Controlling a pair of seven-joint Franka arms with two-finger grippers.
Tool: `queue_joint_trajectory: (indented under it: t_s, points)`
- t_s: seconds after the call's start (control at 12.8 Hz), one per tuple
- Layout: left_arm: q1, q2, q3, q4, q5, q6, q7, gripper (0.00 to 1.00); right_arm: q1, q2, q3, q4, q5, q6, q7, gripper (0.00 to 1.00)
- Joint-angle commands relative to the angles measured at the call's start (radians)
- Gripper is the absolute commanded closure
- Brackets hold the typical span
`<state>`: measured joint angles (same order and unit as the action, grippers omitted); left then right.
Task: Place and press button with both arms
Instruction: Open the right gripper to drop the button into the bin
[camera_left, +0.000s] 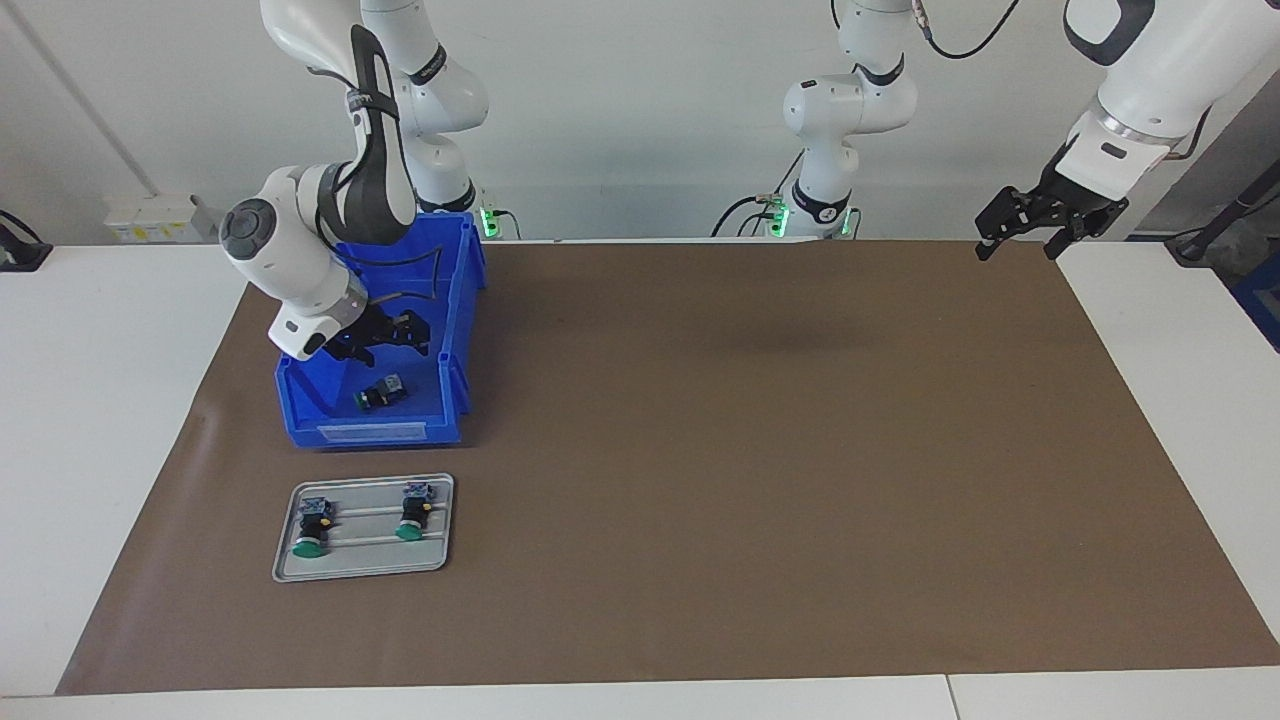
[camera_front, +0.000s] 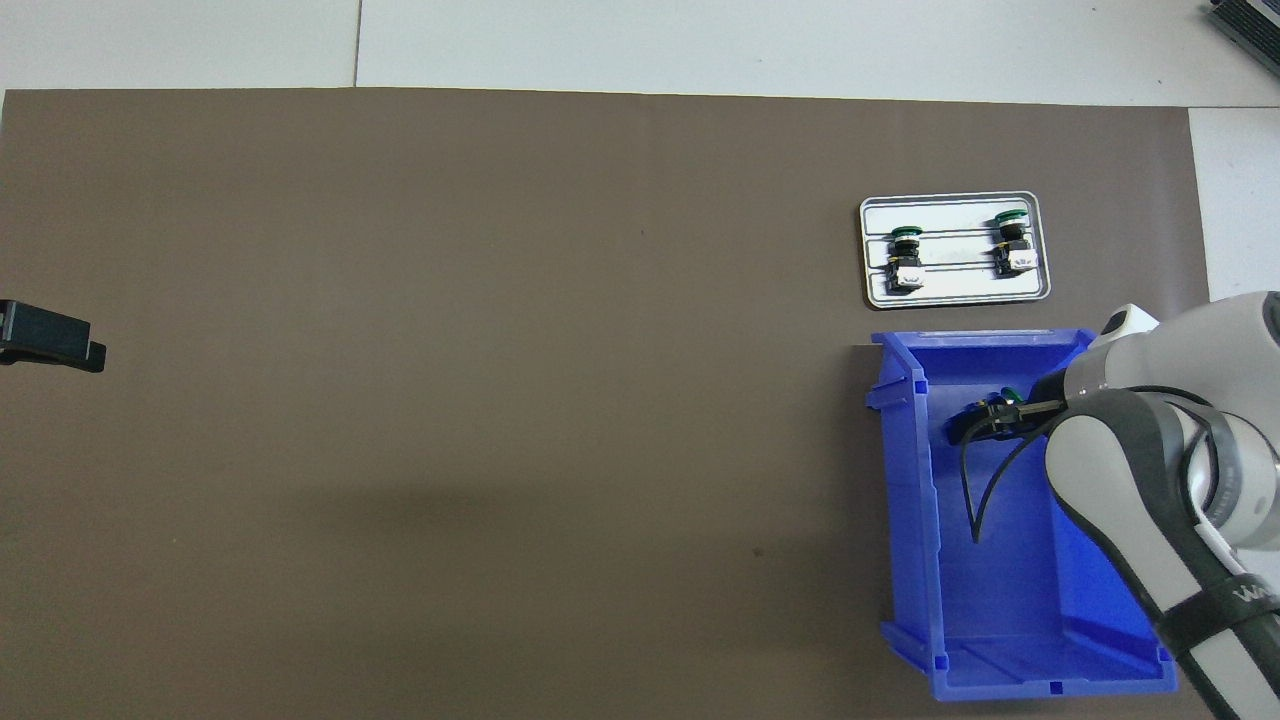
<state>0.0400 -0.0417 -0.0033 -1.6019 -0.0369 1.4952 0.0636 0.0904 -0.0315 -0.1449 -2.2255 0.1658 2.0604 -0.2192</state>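
Hovering inside blue bin (camera_left: 455, 300), right fingers (camera_left: 385, 335) open above button (camera_left: 381, 392), left fingers (camera_left: 1030, 225) open, waiting at mat edge.

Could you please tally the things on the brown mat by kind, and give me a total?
Green-capped buttons: 3, one lying in the bin, two on the tray
Blue bin: 1
Metal tray: 1
Total: 5
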Motion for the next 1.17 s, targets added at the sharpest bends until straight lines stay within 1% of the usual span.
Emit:
queue_joint_trajectory:
  t_s: [0.0, 0.16, 0.31, 0.47, 0.62, 0.78, 0.86, 1.09]
  points:
    - [0.008, -0.027, -0.006, -0.032, 0.017, 0.016, 0.005, 0.0, -0.003, -0.059, 0.007, 0.059, -0.073, -0.031, 0.089, 0.0]
    - [0.008, -0.027, -0.006, -0.032, 0.017, 0.017, 0.005, 0.0, -0.003, -0.054, 0.008, 0.14, -0.138, -0.058, 0.165, 0.0]
    - [0.008, -0.027, -0.006, -0.032, 0.017, 0.016, 0.005, 0.0, -0.003, -0.056, 0.008, 0.231, -0.154, -0.101, 0.205, 0.0]
    - [0.008, -0.027, -0.006, -0.032, 0.017, 0.016, 0.005, 0.0, -0.003, -0.045, 0.008, 0.372, -0.155, -0.234, 0.244, 0.0]
    - [0.008, -0.027, -0.006, -0.032, 0.017, 0.016, 0.005, 0.0, -0.023, -0.013, 0.01, 0.546, -0.158, -0.391, 0.261, 0.0]
    - [0.008, -0.027, -0.006, -0.032, 0.017, 0.016, 0.005, 0.0, -0.028, -0.007, 0.002, 0.662, -0.157, -0.518, 0.262, 0.0]
    - [0.008, -0.027, -0.006, -0.032, 0.017, 0.016, 0.005, 0.0, -0.029, -0.007, 0.002, 0.697, -0.16, -0.561, 0.271, 0.0]
    - [0.008, -0.027, -0.006, -0.032, 0.017, 0.016, 0.005, 0.0, -0.02, -0.019, 0.005, 0.662, -0.181, -0.578, 0.294, 0.0]
